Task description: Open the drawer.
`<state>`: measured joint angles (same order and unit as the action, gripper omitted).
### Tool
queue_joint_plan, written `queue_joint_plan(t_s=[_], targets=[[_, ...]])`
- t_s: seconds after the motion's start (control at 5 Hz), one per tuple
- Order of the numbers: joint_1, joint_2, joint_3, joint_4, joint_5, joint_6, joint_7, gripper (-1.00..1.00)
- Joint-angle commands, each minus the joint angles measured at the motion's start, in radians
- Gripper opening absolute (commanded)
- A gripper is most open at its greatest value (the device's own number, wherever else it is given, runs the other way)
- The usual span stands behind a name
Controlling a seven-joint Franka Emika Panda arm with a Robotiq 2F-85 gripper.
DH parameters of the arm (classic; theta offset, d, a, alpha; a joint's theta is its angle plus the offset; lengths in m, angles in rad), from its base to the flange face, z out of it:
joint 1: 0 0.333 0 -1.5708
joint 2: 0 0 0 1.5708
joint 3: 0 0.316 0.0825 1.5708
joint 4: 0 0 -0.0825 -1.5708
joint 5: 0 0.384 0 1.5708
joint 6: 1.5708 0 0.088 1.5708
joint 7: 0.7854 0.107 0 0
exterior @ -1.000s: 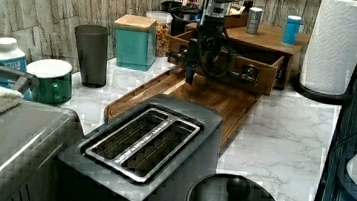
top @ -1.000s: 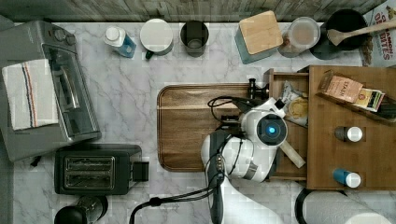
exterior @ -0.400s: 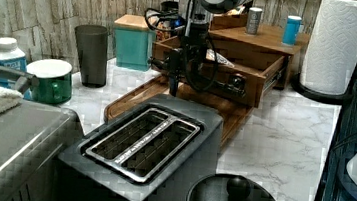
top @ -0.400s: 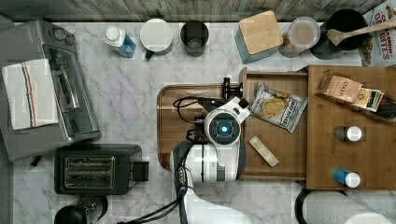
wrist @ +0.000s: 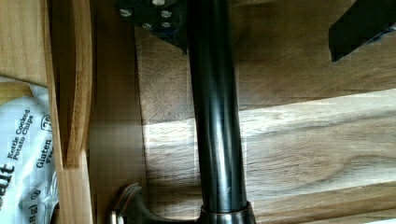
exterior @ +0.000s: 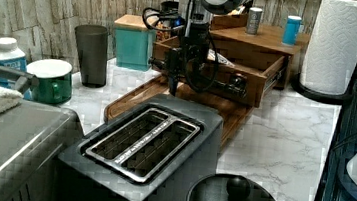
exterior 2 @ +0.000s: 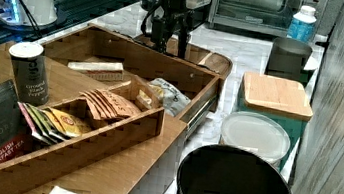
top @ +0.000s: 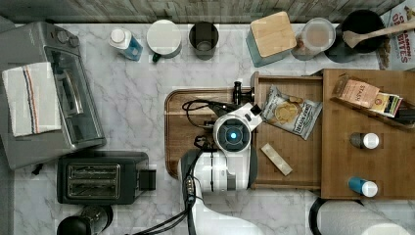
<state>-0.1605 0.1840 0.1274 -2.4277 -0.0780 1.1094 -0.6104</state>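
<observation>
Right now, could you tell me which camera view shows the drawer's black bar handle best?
The wrist view: the bar handle runs unobstructed across the frame, down to one post, over the cutting board. In the top view the arm covers most of it, leaving one end. The left view shows it partly behind cables.

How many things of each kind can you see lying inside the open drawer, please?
chip bag: 1
wrapped bar: 1
Total seen in the drawer: 2
</observation>
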Motion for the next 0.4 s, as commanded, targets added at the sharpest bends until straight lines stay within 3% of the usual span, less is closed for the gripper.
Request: queue_joint_plan(t_s=[0.2,0.4], targets=[[0.17,-0.053,0.152,0.001,0.003,-0.022,0.088,1.0],[0.169,-0.053,0.153,0.002,0.002,-0.022,0.088,1.0]])
